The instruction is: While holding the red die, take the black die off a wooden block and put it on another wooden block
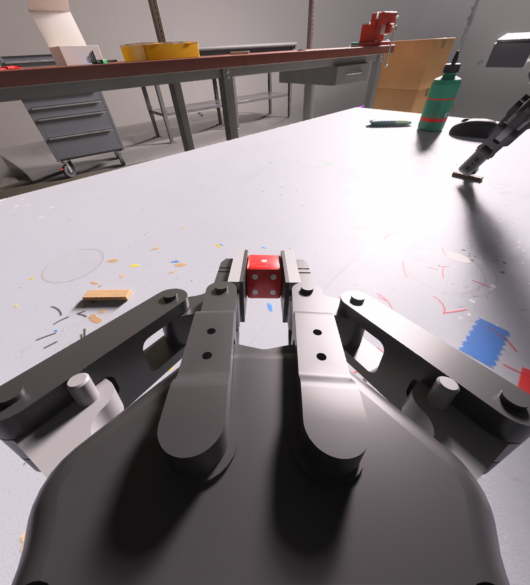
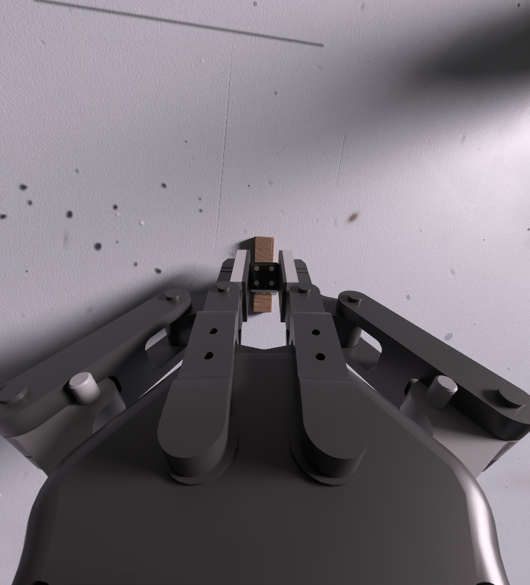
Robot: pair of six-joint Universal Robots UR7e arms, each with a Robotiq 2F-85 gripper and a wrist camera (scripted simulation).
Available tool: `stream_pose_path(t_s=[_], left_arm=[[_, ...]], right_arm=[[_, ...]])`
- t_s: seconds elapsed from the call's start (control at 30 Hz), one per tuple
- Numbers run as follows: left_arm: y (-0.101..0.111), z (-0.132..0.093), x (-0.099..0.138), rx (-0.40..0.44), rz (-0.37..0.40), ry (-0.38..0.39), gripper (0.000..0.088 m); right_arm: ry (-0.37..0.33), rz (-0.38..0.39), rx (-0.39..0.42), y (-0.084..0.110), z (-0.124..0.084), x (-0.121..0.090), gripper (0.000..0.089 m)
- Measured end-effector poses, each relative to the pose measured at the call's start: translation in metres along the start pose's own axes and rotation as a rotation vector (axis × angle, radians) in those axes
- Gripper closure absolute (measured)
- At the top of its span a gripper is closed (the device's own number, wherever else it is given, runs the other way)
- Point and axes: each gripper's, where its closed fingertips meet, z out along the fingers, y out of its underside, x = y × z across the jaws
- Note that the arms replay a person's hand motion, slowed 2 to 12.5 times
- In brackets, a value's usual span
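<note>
The red die (image 1: 263,276) looks like glossy plastic. The pale wooden block (image 1: 107,295) shows matt grain. The bench (image 1: 289,196) is matt, paint-flecked. The left end effector (image 1: 263,272) is smooth satin metal.

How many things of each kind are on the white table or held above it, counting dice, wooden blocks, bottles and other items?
Dice: 2, the red die and the black die.
Wooden blocks: 2, the light block and the brown block.
Bottles: 1, the green bottle.
Other items: 2, a dark green flat object and a black rounded object.
Total: 7
</note>
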Motion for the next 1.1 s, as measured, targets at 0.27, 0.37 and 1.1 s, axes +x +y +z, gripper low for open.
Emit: stream_pose_path(t_s=[0.27, 0.37, 1.1], left_arm=[[0.001, 0.0, 0.001, -0.006, 0.006, 0.004, 0.0702], [0.001, 0.001, 0.002, -0.007, 0.009, 0.005, 0.0702], [0.001, 0.0, 0.002, -0.003, 0.015, 0.002, 0.0703]], right_arm=[[0.004, 0.011, 0.005, -0.001, -0.001, 0.001, 0.0735], [0.008, 0.017, 0.017, -0.002, -0.002, 0.002, 0.0734], [0.05, 0.055, 0.453, -0.04, -0.07, -0.017, 0.0601]])
